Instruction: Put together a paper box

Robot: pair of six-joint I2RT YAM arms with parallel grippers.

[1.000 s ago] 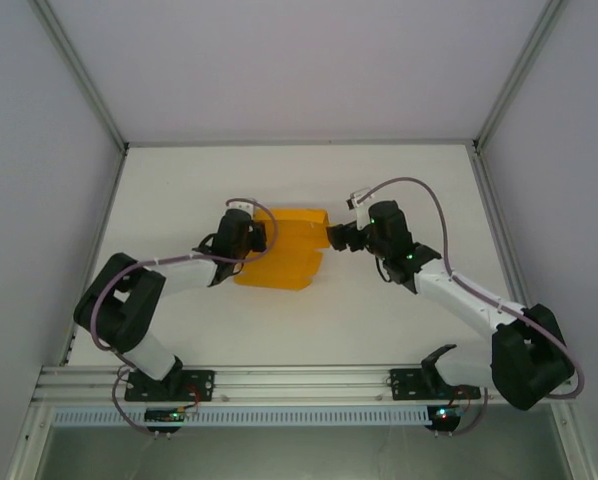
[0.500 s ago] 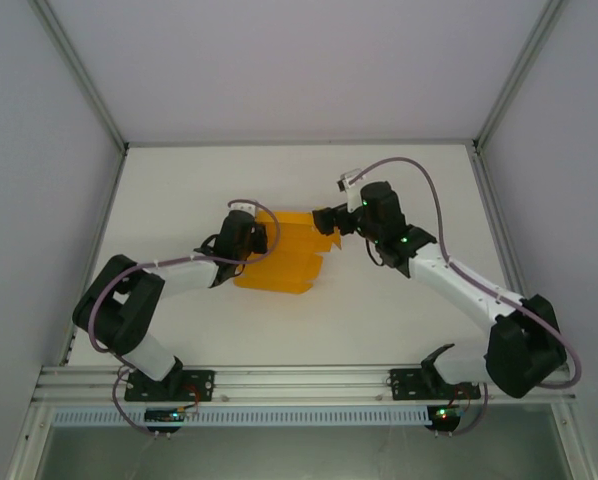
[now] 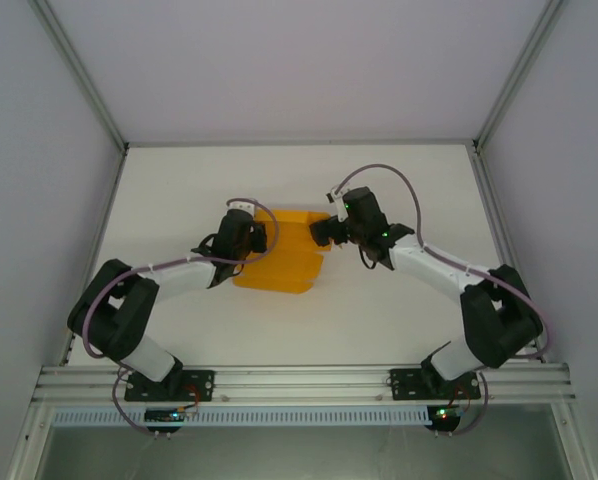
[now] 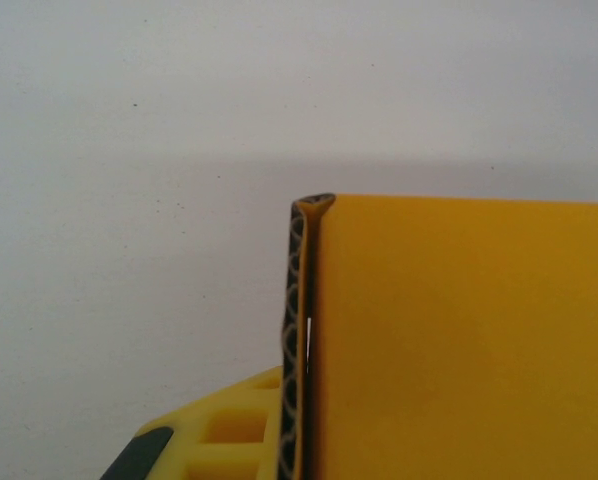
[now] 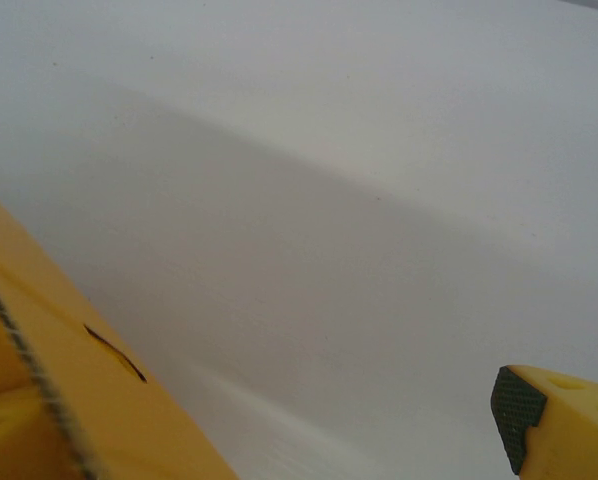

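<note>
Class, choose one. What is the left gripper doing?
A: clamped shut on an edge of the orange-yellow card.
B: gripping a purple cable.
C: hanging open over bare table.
A: the left gripper is shut on the paper box, its pad pressed flat against the card's edge in the left wrist view.

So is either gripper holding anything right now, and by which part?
The left gripper is shut on the paper box, pinching a panel at its left edge. The right gripper is open, clamping nothing.
</note>
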